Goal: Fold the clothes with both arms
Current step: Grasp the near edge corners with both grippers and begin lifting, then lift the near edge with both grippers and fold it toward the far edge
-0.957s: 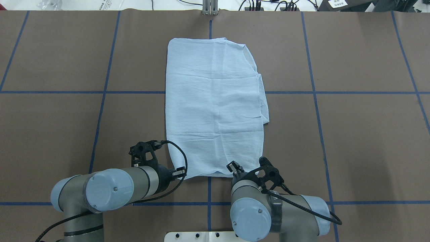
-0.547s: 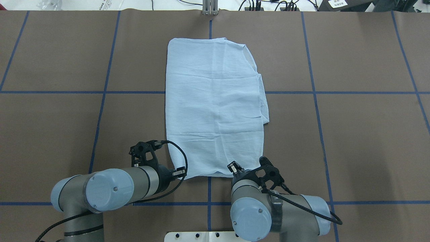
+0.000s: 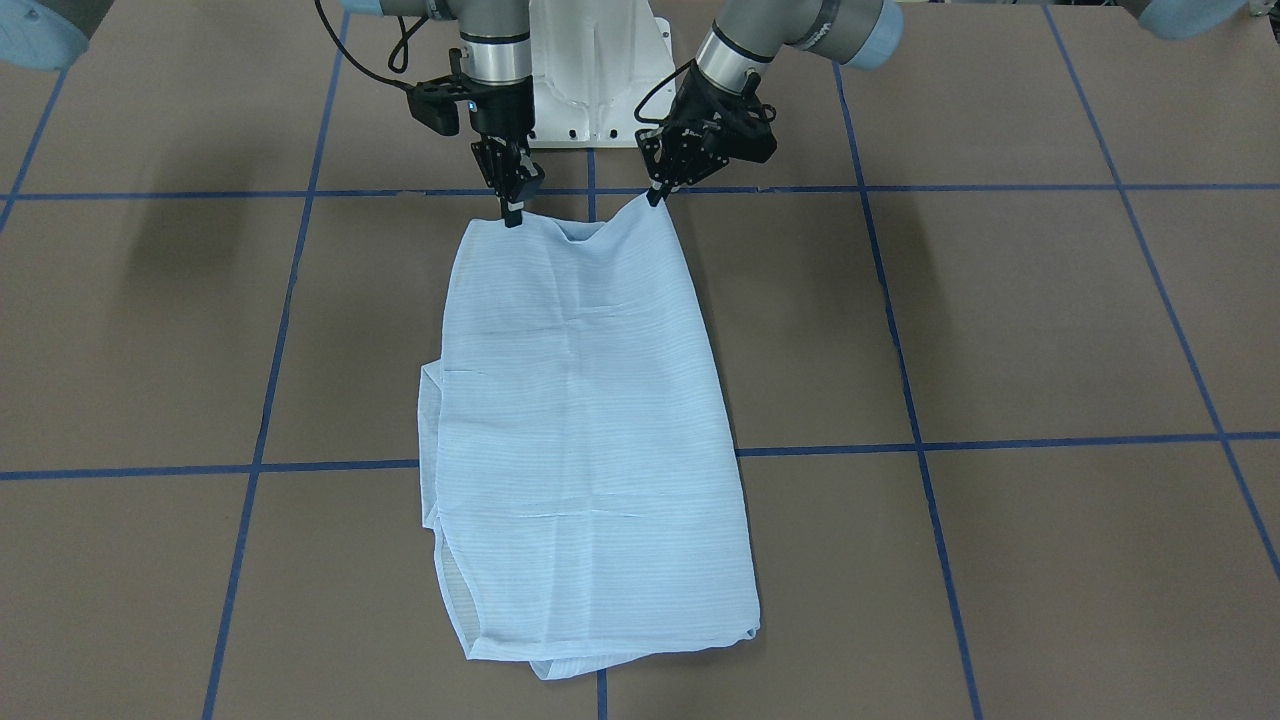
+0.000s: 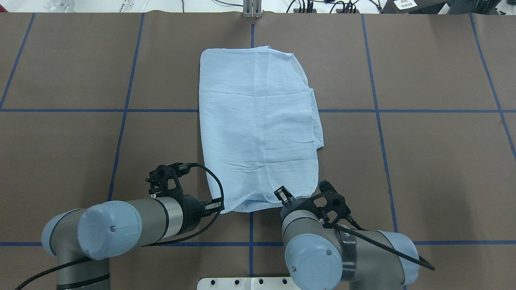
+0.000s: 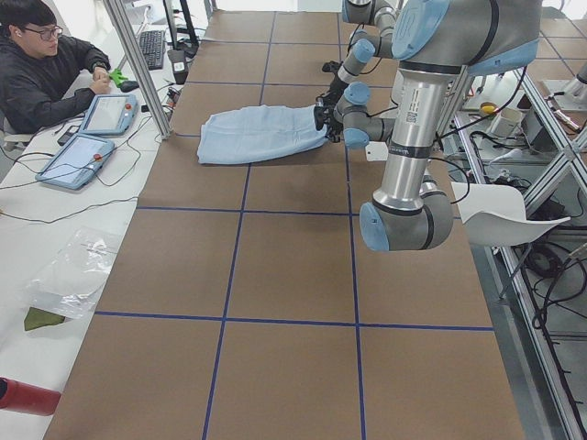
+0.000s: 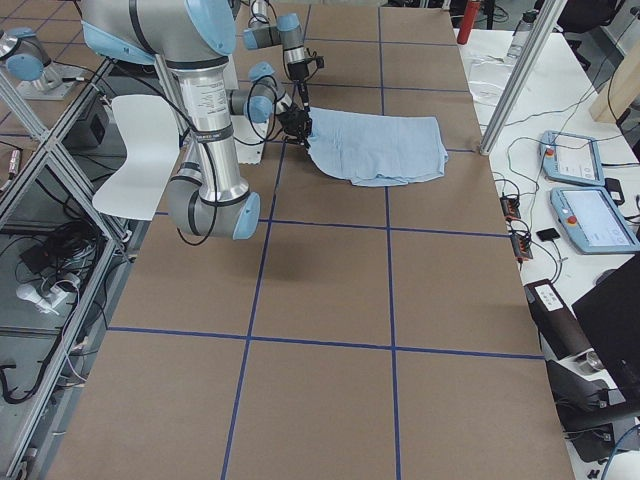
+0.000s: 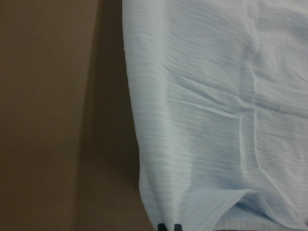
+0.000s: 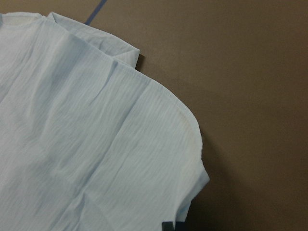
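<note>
The light blue shirt (image 4: 258,121) lies folded into a long rectangle in the middle of the brown table, its far end towards the operators' side. The front-facing view shows both near corners of the shirt (image 3: 580,420) raised a little off the table. My left gripper (image 3: 655,195) is shut on one corner, my right gripper (image 3: 512,215) on the other. From overhead the left gripper (image 4: 217,207) and right gripper (image 4: 284,195) sit at the near hem. Both wrist views show striped cloth (image 7: 216,120) (image 8: 96,144), pinched at the bottom edge.
Blue tape lines divide the brown table (image 4: 423,161) into squares. The white robot base plate (image 4: 242,282) is at the near edge, an aluminium post (image 4: 252,10) at the far edge. A seated person (image 5: 46,64) and two tablets (image 5: 87,137) are beside the table.
Both arms have shifted slightly while holding the near corners. The shirt's near hem has drawn in and lifted a little; the rest of the cloth stays flat.
</note>
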Controlling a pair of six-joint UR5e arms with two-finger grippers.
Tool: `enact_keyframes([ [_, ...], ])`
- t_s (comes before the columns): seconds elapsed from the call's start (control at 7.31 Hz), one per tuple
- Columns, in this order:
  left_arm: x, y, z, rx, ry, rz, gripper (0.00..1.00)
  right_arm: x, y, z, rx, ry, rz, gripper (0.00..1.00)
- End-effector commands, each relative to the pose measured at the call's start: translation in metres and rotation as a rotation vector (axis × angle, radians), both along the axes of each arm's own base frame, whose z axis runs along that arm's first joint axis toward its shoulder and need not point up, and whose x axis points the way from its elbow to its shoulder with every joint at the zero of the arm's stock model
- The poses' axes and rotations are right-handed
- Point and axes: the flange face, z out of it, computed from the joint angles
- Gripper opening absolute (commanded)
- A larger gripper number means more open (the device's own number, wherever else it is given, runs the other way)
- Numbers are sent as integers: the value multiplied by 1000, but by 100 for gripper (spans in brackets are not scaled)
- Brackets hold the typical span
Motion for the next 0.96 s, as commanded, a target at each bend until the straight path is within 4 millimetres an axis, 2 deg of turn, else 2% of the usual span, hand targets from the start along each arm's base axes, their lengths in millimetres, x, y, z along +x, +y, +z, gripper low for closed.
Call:
enact_keyframes([
  [0.0, -64, 17, -42, 0, 39, 4, 0, 73, 48, -52, 3, -13, -81, 0],
  [0.14, -96, 28, -65, -5, 46, 24, 0, 97, 62, -65, -1, -13, -110, 0],
  [0.27, -126, 39, -84, -15, 70, 71, 0, 117, 63, -75, 1, -43, -115, 0],
  [0.41, -134, 42, -90, -23, 58, 90, 0, 119, 60, -77, 6, -43, -112, 0],
  [0.55, -115, 36, -79, -31, 13, 89, 0, 107, 56, -70, 26, -4, -112, 0],
  [0.68, -88, 23, -61, -36, -48, 69, 0, 84, 43, -65, 86, 67, -109, 0],
  [0.82, -65, -15, -59, -23, -86, 14, 0, 67, 21, -70, 115, 94, -78, 0],
])
